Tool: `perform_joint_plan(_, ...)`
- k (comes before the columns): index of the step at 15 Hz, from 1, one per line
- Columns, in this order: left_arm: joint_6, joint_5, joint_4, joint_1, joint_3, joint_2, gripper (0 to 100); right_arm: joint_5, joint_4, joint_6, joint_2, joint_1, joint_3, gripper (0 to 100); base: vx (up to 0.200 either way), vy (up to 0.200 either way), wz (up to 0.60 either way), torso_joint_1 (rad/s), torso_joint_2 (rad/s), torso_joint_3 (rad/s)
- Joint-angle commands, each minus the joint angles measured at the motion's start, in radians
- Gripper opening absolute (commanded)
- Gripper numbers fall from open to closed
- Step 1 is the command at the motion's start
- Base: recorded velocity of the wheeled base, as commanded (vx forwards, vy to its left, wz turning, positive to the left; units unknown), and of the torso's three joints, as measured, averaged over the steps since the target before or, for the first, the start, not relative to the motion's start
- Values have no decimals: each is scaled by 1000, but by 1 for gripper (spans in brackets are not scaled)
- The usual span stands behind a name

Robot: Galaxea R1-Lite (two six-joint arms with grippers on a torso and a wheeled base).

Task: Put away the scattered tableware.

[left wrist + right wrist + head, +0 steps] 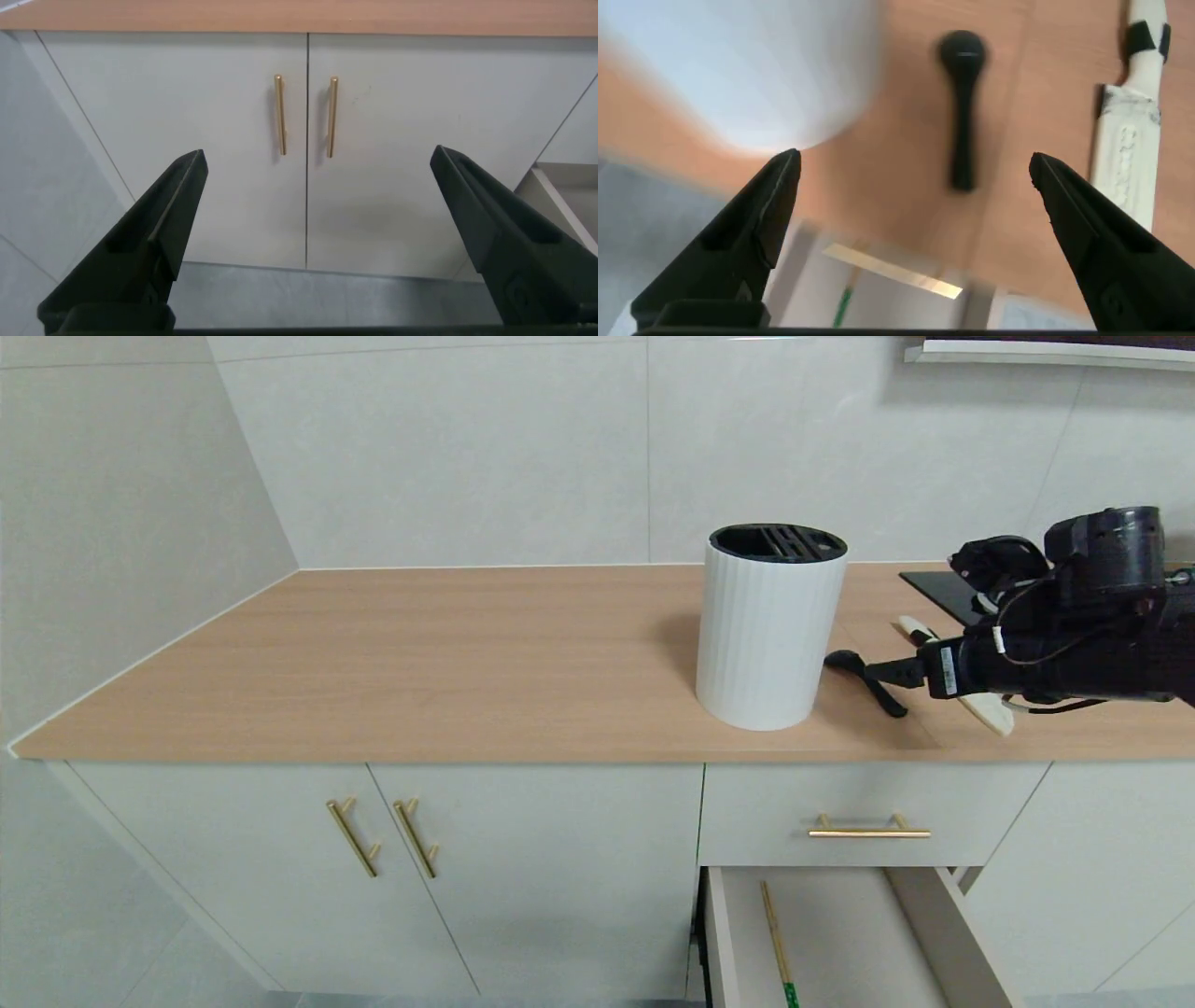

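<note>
No text can be read. A white label (945, 670) on the right arm (1074, 663) has print too small to make out; the white utensil (1125, 159) bears faint, illegible marks.

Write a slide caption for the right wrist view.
Open right gripper over a black spoon lying on the counter between a white holder and a cream utensil.

This is a home kitchen, as it shows a wood-look countertop (467, 653) against a wall of large pale tiles (448, 448), white cabinet doors (280, 868) with brass bar handles (353, 837) below it, an open drawer (840, 924) holding chopsticks (773, 933), a white ribbed utensil holder (761, 644) and the corner of a black cooktop (938, 590).
</note>
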Motion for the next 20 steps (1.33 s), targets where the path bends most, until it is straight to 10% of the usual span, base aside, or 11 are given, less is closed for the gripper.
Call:
perform_joint_plan(1, 0, 1, 0, 0, 0, 0, 100, 7, -72, -3, 139, -31, -23, 100, 0, 0, 0, 0, 0, 0)
perform_joint_plan(12, 0, 1, 0, 0, 0, 0, 100, 1, -178, -3, 249, -31, -26, 100, 0, 0, 0, 0, 0, 0)
perform_joint_plan(13, 0, 1, 0, 0, 0, 0, 100, 3, -180, -3, 254, -29, -26, 0, 0, 0, 0, 0, 0, 0)
perform_joint_plan(20, 0, 1, 0, 0, 0, 0, 100, 1, -180, 3, 237, -28, -31, 0, 0, 0, 0, 0, 0, 0)
